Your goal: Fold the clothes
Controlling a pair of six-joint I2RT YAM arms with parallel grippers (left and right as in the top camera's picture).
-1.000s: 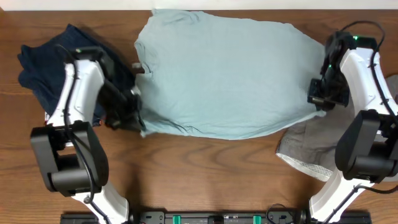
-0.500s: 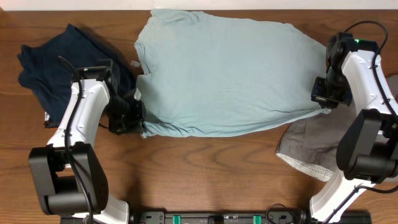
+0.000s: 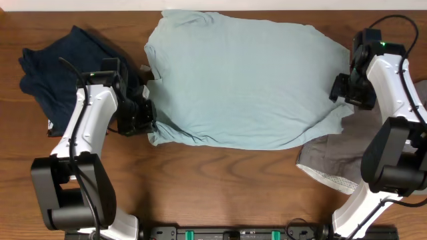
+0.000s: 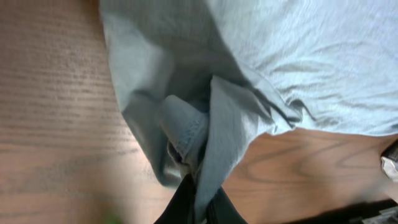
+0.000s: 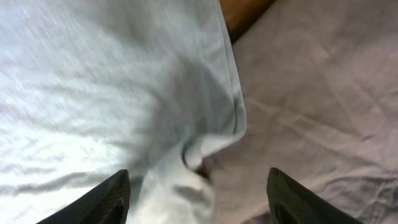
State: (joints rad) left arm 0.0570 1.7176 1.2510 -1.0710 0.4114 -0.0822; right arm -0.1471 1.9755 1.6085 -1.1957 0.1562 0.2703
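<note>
Fabric is bunching between the jaws of the left gripper (image 3: 142,119), which are clenching a fold of the pale blue shirt (image 3: 247,80) at its near corner toward the bench's left edge. The right gripper (image 3: 345,90) is hanging over the opposite hem near the right edge, jaws spread wide and grasping nothing. To do this well, that side probably needs a pinch on the blue hem alone, since the grey garment (image 3: 327,157) is lying directly beneath it and could get caught. Both ends should then be rising evenly so the thin cloth is not twisting.

The shirt is lying spread across the middle and far side of the brown wooden bench (image 3: 220,190), and a navy garment (image 3: 47,73) is sitting crumpled toward the far left corner. Beyond the far edge only a pale strip is showing.
</note>
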